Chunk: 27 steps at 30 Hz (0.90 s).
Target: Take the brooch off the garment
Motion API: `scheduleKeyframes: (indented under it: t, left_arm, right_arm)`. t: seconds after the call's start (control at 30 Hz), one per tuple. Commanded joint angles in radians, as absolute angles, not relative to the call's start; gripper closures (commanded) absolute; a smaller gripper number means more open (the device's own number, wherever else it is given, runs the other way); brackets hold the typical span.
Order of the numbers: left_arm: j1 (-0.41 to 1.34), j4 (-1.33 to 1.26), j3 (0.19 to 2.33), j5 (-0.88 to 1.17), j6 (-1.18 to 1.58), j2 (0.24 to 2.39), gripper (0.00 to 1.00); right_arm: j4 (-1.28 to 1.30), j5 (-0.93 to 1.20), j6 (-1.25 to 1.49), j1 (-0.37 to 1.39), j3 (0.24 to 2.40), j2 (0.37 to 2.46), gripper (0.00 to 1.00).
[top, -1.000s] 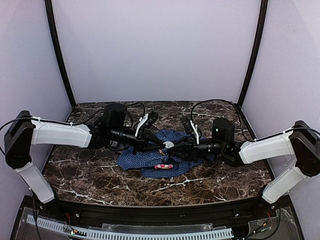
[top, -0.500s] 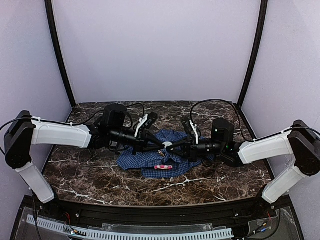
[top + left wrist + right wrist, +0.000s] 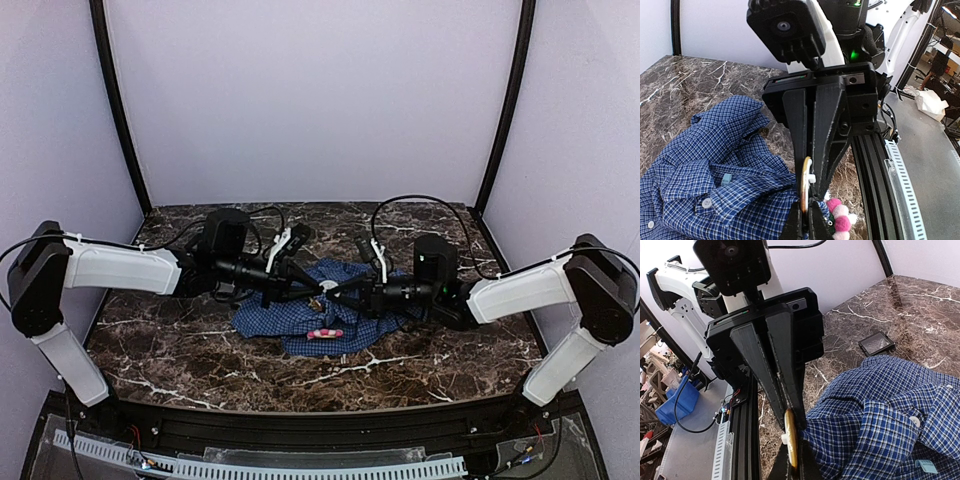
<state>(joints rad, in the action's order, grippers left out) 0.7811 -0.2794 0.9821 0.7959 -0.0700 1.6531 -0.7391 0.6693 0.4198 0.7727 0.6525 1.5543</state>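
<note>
1. Brooch point(image 3: 805, 182): thin gold-rimmed disc, held on edge just above the shirt's folds. Appears at the middle of the top view as a small pale round spot.
2. Seen edge-on in both wrist views, long axis running up and down the frame, flat faces turned toward the frame's left and right. Small white nub on one side.
3. Pinched from two opposite ends: left fingers point(image 3: 757, 360) pressed together on one end of the rim, right fingers point(image 3: 795, 130) pressed together on the other. Tips of the two pairs nearly meeting.
4. Shirt point(image 3: 280, 318): blue-and-white check, crumpled in a heap at the centre of the surface point(image 3: 180, 350), cloth bunched right up against the brooch. White buttons showing in the wrist views.
5. Pink-and-white bobbled trinket point(image 3: 326, 332) lying on the shirt's lower part in the top view, below the brooch. At the bottom right of the left wrist view, just beside the fingers.
6. Small black tray point(image 3: 876, 343) on the dark marbled surface, upper right of the right wrist view, just beyond the shirt.
7. Arms reaching in from the left and right edges of the top view, meeting at the centre.
</note>
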Motion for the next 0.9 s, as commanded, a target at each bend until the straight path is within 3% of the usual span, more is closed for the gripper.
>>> scheduleKeyframes:
  t: [0.0,0.6,0.87]
  left_arm:
    - [0.822,-0.280,0.981,0.887,-0.122,1.628,0.99]
    - [0.825,-0.274,0.987,0.866,-0.120,1.636,0.99]
    - [0.819,-0.261,0.989,0.783,-0.115,1.634,0.99]
  right_arm:
    - [-0.680,0.546,0.472,0.750,0.715,1.602,1.00]
    - [-0.603,0.608,0.352,0.750,0.747,1.591,0.86]
    - [-0.585,0.690,0.266,0.753,0.694,1.497,0.64]
